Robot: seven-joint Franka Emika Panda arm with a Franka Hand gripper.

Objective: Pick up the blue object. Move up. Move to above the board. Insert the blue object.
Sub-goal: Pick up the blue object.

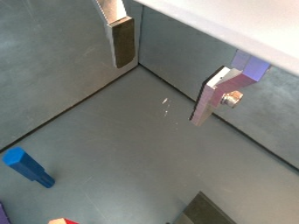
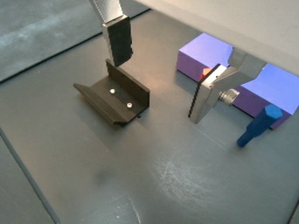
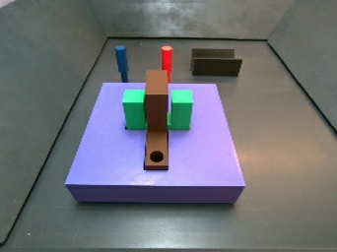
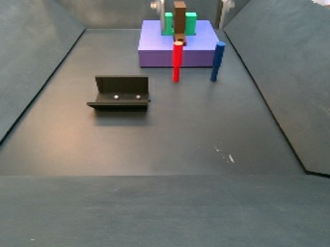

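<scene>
Hand: seen in both wrist views, with its two silver fingers (image 1: 121,39) spread wide and nothing between them, so it is released; midpoint about (image 2: 163,74). It hangs in the air above the dark floor. In the side views I cannot make it out with any certainty.
Fingers: one flat plate with a dark pad (image 2: 121,39) sits near the fixture; its partner (image 2: 211,94) shows edge-on, near the purple slab.
Blue object: a slim dark blue peg (image 3: 120,60) standing upright on the floor, just beside the far edge of the purple slab. Also visible in a side view (image 4: 218,61) beside the slab's corner, and in both wrist views (image 1: 27,167) (image 2: 257,127), well apart from the fingers.
Red peg: upright (image 3: 168,59), near the blue object, also beside the slab; seen too at (image 4: 178,60).
Board: long brown plank (image 3: 158,118) standing up between the two green blocks (image 3: 182,108), with one end down on the purple slab (image 3: 105,157); round hole (image 3: 158,157) near that lower end.
Fixture: dark L-shaped bracket (image 4: 122,94) on the floor, apart from the slab; also at (image 2: 114,98) and (image 3: 216,63).
</scene>
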